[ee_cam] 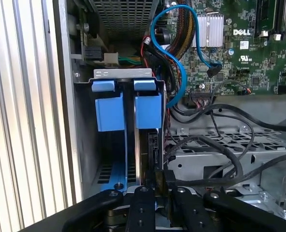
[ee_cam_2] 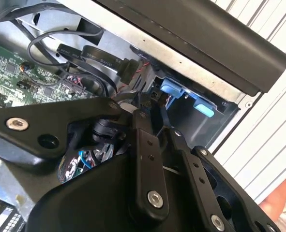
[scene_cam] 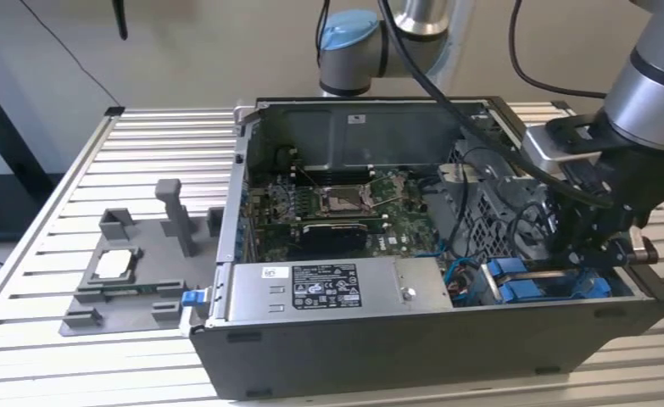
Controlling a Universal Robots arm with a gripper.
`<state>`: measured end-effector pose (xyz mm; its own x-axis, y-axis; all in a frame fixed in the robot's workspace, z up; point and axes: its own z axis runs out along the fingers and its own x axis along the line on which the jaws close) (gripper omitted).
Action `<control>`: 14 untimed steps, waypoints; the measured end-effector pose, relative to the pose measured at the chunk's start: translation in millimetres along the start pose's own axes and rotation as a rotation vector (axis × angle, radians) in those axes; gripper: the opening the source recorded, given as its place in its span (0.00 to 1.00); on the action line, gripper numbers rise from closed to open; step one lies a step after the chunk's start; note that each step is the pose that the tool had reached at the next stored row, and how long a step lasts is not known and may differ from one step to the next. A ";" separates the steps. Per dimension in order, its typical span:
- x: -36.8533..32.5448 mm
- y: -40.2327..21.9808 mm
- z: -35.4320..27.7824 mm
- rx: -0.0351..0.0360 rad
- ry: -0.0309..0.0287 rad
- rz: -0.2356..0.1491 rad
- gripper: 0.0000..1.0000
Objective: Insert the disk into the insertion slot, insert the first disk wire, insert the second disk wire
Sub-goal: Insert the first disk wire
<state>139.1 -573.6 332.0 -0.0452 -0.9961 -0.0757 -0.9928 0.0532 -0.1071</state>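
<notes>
The disk [ee_cam: 149,145] stands on edge in the insertion slot [ee_cam: 126,73], held by its blue carrier [ee_cam: 148,107]; a second blue carrier [ee_cam: 109,110] sits beside it. In the exterior view the blue carriers [scene_cam: 524,287] are at the case's front right corner, with my gripper [scene_cam: 592,259] lowered into the case right beside them. My gripper [ee_cam: 158,186] is shut on a small black wire plug [ee_cam: 160,175] right at the disk's black edge; its black wire [ee_cam: 220,180] runs off over the metal cage. In the second wrist view the fingertips [ee_cam_2: 142,112] sit close to the blue tabs [ee_cam_2: 172,90].
Loose black cables [ee_cam: 215,113] and a blue cable [ee_cam: 181,72] crowd the space between cage and motherboard [scene_cam: 337,203]. The power-supply box [scene_cam: 326,292] lies along the case front. A grey fixture [scene_cam: 128,271] stands on the slatted table at the exterior view's left.
</notes>
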 end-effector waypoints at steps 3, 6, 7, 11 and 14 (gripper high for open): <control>-0.1 -0.4 -1.0 -0.0026 0.0010 0.001 0.33; -0.6 -1.1 -7.8 -0.0089 0.0016 0.008 0.33; -0.8 -1.4 -10.1 -0.0090 0.0019 0.010 0.33; -1.2 -2.1 -16.1 -0.0092 0.0022 0.013 0.33; -1.3 -2.3 -16.8 -0.0093 0.0022 0.013 0.33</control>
<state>139.5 -573.6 349.0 -0.0583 -0.9955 -0.0748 -0.9931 0.0654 -0.0969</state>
